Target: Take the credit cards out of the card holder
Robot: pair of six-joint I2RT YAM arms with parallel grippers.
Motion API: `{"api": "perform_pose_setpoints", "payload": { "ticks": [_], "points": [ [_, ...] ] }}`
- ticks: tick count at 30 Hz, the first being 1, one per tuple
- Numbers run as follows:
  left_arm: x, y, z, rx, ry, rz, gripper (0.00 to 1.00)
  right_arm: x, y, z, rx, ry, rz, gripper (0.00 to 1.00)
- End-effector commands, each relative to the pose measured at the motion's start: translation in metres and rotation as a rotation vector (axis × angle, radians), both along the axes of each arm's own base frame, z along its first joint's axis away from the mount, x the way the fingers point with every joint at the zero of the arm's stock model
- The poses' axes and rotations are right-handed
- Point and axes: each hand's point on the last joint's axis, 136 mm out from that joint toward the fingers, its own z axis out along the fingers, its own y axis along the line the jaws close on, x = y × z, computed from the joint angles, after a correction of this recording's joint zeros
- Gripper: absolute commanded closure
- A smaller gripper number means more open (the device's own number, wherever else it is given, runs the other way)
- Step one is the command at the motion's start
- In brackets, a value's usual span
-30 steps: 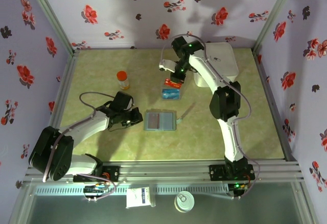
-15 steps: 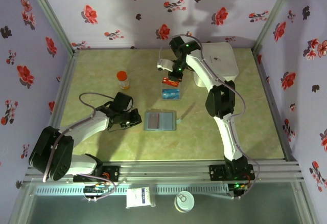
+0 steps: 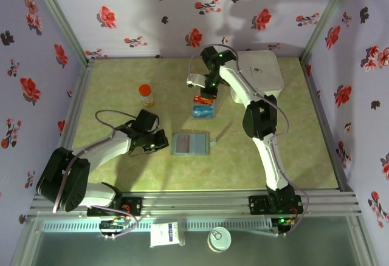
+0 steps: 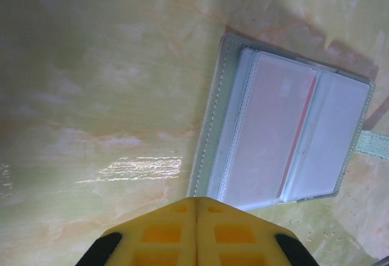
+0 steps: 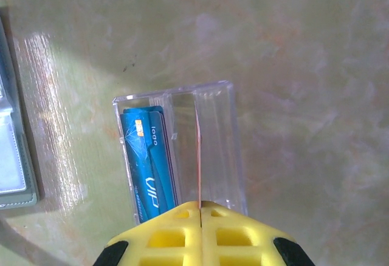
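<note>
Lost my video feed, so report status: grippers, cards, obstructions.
Left gripper shut, empty, beside card holder. Right gripper shut on red-orange card, over clear box holding blue cards. No obstruction.

Even, fairly bright light falls from above in the overhead view, and the arms cast soft grey shadows on the back wall (image 3: 243, 2). The left wrist view dims toward its top-left corner, with a white glare streak on the table (image 4: 91, 96). The left tool (image 4: 196, 202) and right tool (image 5: 199, 206) are blurred up close, while the card (image 5: 197, 156) edge is sharp.
</note>
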Motion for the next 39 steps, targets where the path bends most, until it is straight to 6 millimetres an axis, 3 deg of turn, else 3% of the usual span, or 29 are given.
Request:
{"api": "perform_pose_setpoints", "payload": {
  "ticks": [1, 5, 10, 17, 29, 39],
  "points": [
    [0.004, 0.002, 0.002, 0.017, 0.004, 0.007, 0.94, -0.003, -0.005, -0.005, -0.023, 0.021, 0.017, 0.98],
    [0.005, 0.002, 0.005, 0.013, -0.007, 0.010, 0.94, 0.033, -0.007, 0.001, -0.041, -0.120, -0.081, 0.82],
    [0.006, 0.004, 0.006, 0.017, -0.013, 0.013, 0.94, 0.055, -0.005, 0.015, -0.016, -0.217, -0.141, 0.79],
    [0.005, 0.003, 0.000, 0.019, -0.002, 0.007, 0.94, 0.058, -0.001, 0.019, 0.022, -0.241, -0.171, 0.79],
    [0.003, 0.003, -0.003, 0.015, 0.006, 0.005, 0.94, 0.034, 0.001, -0.019, -0.021, -0.134, -0.150, 0.78],
    [0.003, 0.003, -0.002, 0.010, -0.004, 0.009, 0.94, 0.047, 0.002, 0.014, 0.010, -0.231, -0.192, 0.77]
  ]
}}
